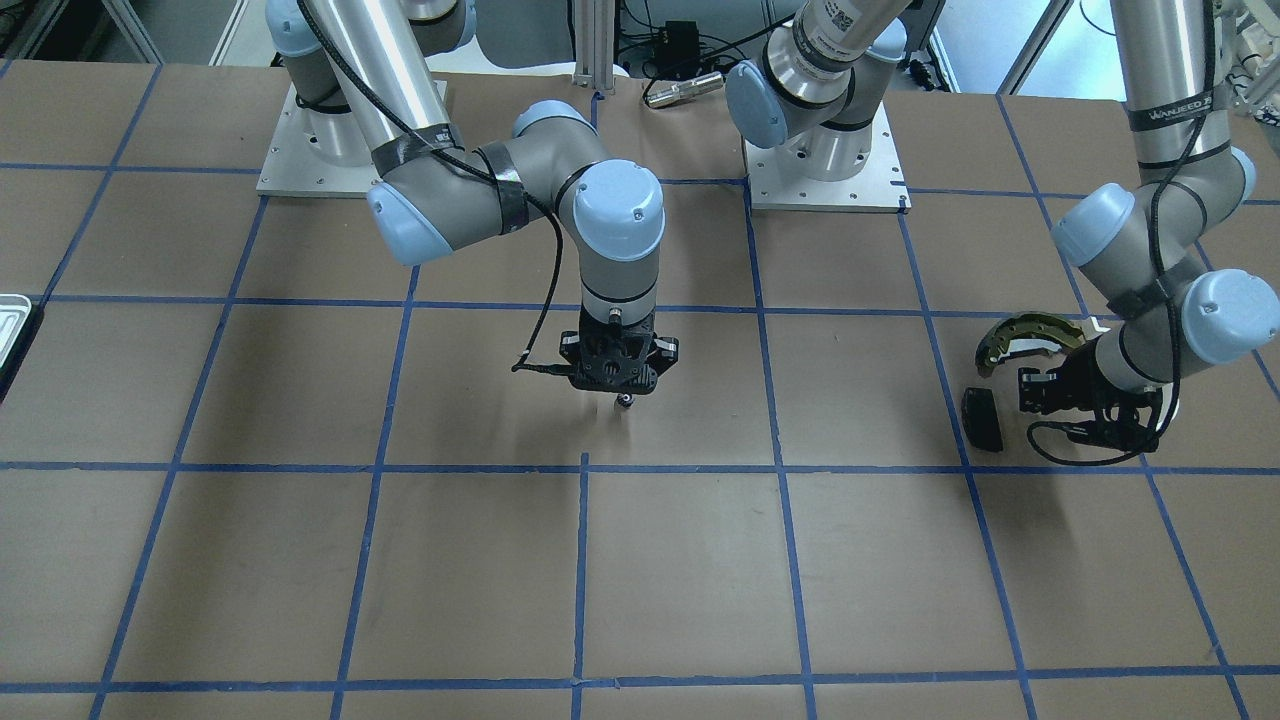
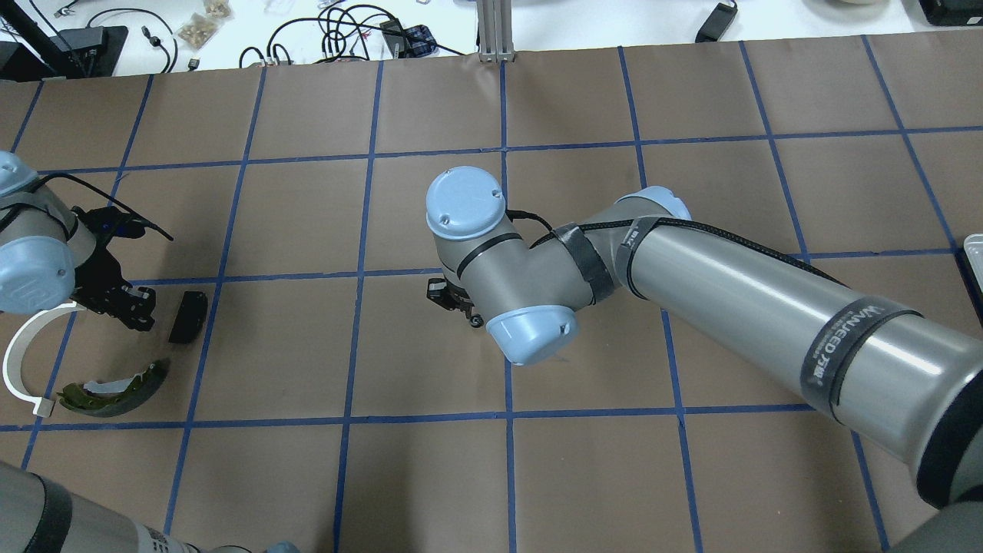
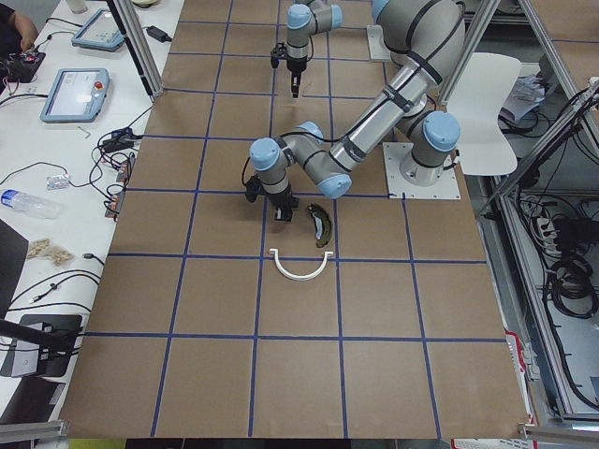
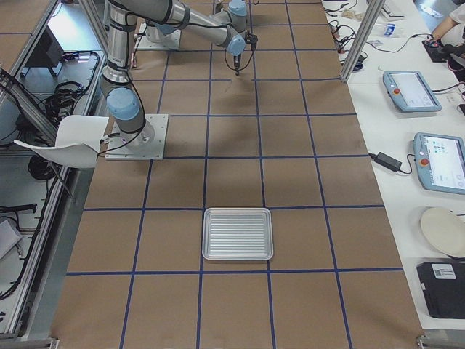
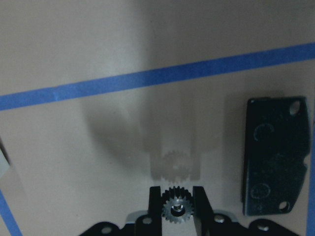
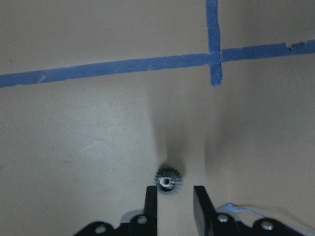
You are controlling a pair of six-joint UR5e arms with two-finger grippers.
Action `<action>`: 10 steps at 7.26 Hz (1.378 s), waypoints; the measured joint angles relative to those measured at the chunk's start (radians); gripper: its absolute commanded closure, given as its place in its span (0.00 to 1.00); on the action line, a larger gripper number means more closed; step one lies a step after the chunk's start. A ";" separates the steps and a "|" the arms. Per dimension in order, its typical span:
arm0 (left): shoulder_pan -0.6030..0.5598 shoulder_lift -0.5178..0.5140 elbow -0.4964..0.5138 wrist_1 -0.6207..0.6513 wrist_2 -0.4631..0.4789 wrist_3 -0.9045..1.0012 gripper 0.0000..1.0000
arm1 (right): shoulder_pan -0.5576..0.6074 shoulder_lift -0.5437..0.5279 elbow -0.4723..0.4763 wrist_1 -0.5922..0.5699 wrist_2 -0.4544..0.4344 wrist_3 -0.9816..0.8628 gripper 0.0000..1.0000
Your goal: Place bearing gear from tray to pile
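Left gripper [image 5: 176, 191] jaws clamp a bearing gear [image 5: 177, 207] near the black pad [image 5: 275, 157]; right gripper [image 6: 174, 189] jaws gape, second gear [image 6: 169, 181] apparently on desk [image 6: 74, 123].

My right arm [image 2: 729, 284] stretches in toward centre. At left I see my left gripper [image 2: 137, 313] just beside a black pad [image 2: 188, 316], near a white arc [image 2: 17, 361] and brake shoe [image 2: 115, 390].

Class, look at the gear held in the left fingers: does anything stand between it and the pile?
Nothing visible does. The gear hangs over bare table, and the pile's black pad lies just beside it, apart, with open surface between them.
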 measured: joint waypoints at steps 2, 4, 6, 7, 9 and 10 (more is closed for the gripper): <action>-0.009 0.005 0.007 -0.003 -0.001 -0.001 0.00 | -0.090 -0.027 -0.001 -0.072 -0.005 -0.083 0.00; -0.064 0.012 0.054 -0.013 -0.019 -0.022 0.00 | -0.274 -0.140 -0.001 0.040 0.000 -0.312 0.00; -0.200 0.022 0.157 -0.079 -0.036 -0.160 0.00 | -0.447 -0.286 -0.025 0.269 0.005 -0.486 0.00; -0.286 0.024 0.203 -0.113 -0.057 -0.269 0.00 | -0.483 -0.349 -0.058 0.398 0.010 -0.513 0.00; -0.489 0.016 0.244 -0.145 -0.112 -0.540 0.00 | -0.503 -0.420 -0.140 0.589 0.010 -0.527 0.00; -0.589 0.011 0.244 -0.147 -0.145 -0.646 0.00 | -0.506 -0.428 -0.175 0.639 0.002 -0.529 0.00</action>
